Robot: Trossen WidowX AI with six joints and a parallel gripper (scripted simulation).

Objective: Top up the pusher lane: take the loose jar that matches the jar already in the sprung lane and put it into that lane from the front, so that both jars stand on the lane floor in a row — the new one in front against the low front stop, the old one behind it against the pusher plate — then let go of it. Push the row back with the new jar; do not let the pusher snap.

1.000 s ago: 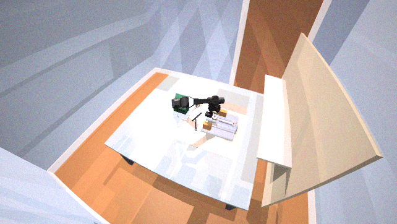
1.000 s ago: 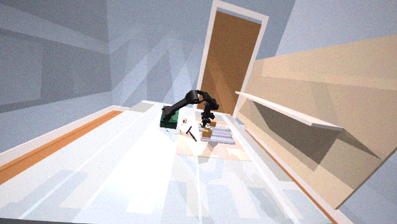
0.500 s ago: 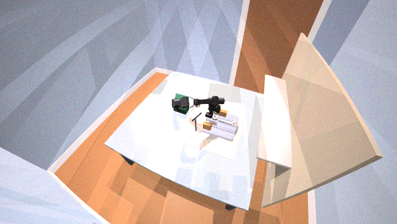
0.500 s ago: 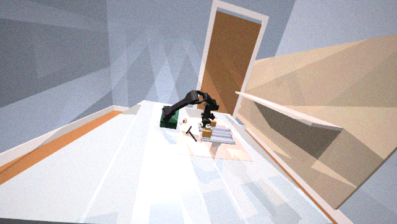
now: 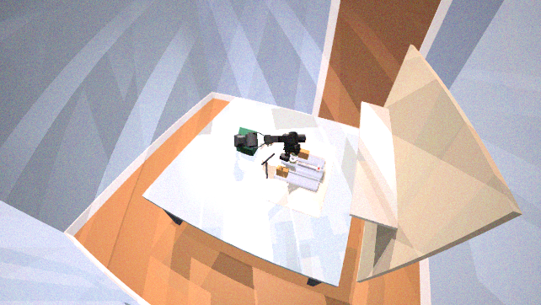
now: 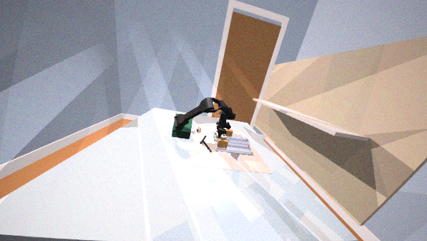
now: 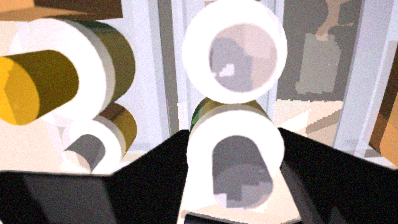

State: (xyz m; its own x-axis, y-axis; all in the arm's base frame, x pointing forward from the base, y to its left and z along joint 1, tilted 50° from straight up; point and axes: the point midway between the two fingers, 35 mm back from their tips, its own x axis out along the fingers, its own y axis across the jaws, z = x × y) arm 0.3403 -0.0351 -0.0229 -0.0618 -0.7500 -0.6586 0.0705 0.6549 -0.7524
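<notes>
The matching jar, with a white lid and grey knob [image 7: 234, 187], is between the black fingers of my gripper [image 7: 231, 136] [image 6: 221, 134]. Its green and ochre body shows a little behind the lid. Directly behind it is the lane jar [image 7: 197, 55], with a white lid and a pale grey top. The two lids overlap in the wrist view, so I cannot tell whether the bodies touch. The lane's pale lilac wall [image 7: 280, 60] runs beside the lane jar. The pusher plate, the front stop and the held jar's base are hidden; whether it stands on the lane floor is unclear.
To the left are a yellow-knobbed jar [image 7: 60, 85] and a smaller grey-knobbed jar [image 7: 112, 140]. Orange blocks [image 7: 65, 9] [image 5: 282, 171] [image 6: 222, 144] flank the lane rack [image 5: 309, 183]. Black rods [image 5: 266, 170] [image 6: 207, 146] and a small jar [image 6: 198, 129] are near the arm's base.
</notes>
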